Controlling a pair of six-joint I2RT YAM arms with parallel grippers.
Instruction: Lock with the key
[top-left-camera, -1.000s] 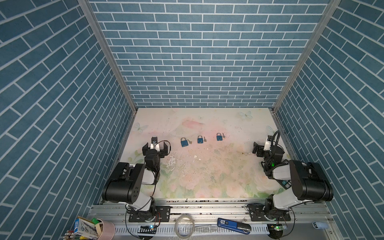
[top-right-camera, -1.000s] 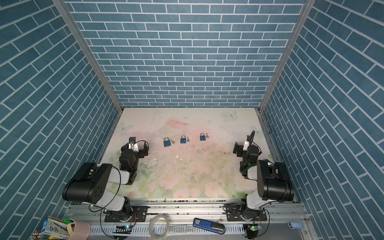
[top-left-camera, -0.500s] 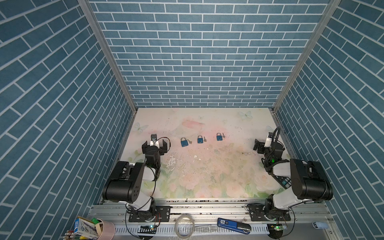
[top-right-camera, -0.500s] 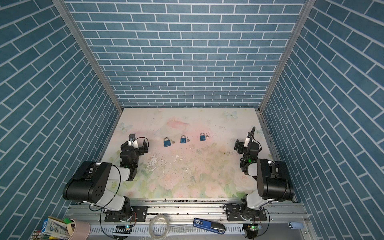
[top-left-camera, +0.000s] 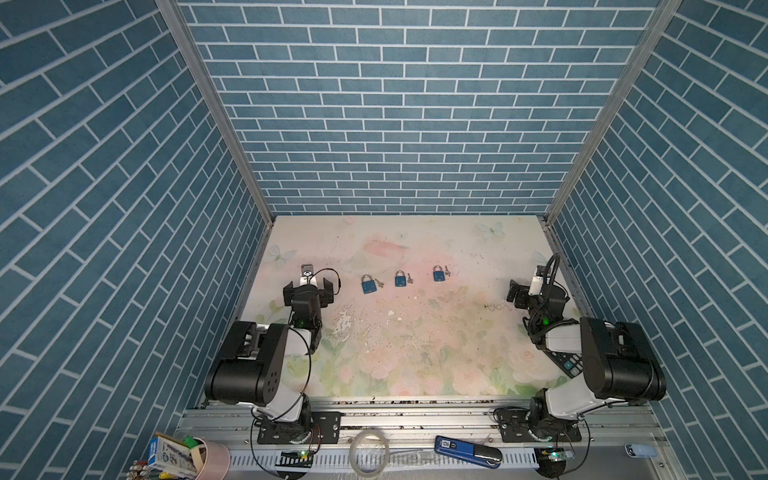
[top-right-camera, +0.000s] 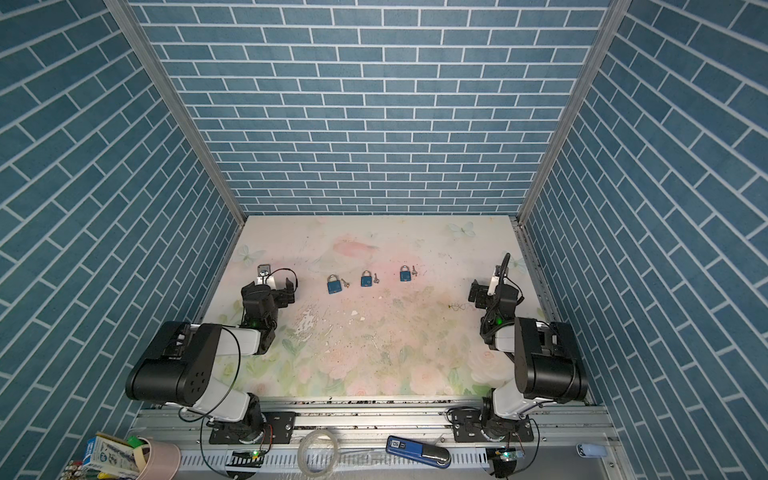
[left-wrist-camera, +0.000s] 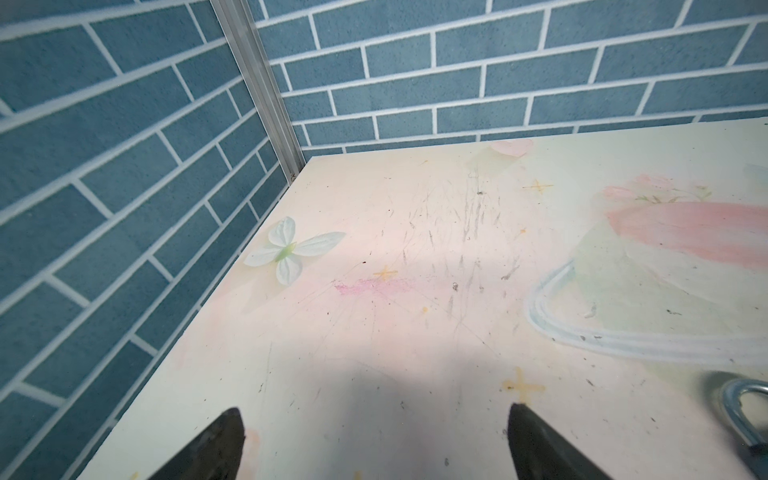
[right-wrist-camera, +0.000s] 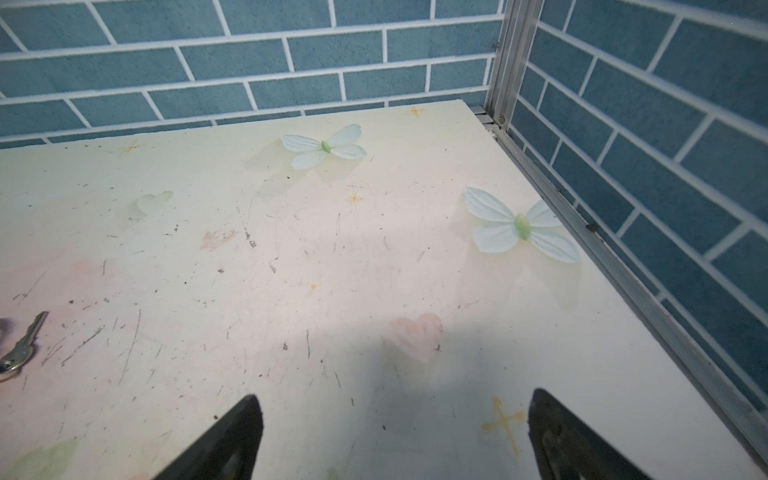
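Observation:
Three blue padlocks lie in a row mid-table in both top views: the left one (top-left-camera: 368, 286), the middle one (top-left-camera: 400, 280) and the right one (top-left-camera: 438, 274). A small silver key lies just right of each (top-left-camera: 378, 283) (top-left-camera: 409, 278) (top-left-camera: 447, 271). My left gripper (top-left-camera: 308, 286) hovers left of the row, open and empty. Its wrist view shows bare table between the fingertips (left-wrist-camera: 232, 419), with the left padlock's shackle (left-wrist-camera: 744, 407) at the edge. My right gripper (top-left-camera: 534, 291) is near the right wall, open and empty. A key (right-wrist-camera: 23, 345) lies far to one side in its wrist view.
Blue brick walls enclose the table on three sides, with aluminium posts (top-left-camera: 216, 108) in the corners. A calculator (top-left-camera: 565, 365) lies under the right arm. Beyond the front rail are a pink cup of pens (top-left-camera: 208, 457), a tape roll (top-left-camera: 369, 453) and a blue device (top-left-camera: 465, 446).
Both grippers have crept slightly toward the back wall. Their jaws stayed wide apart. The padlocks and keys have not moved.

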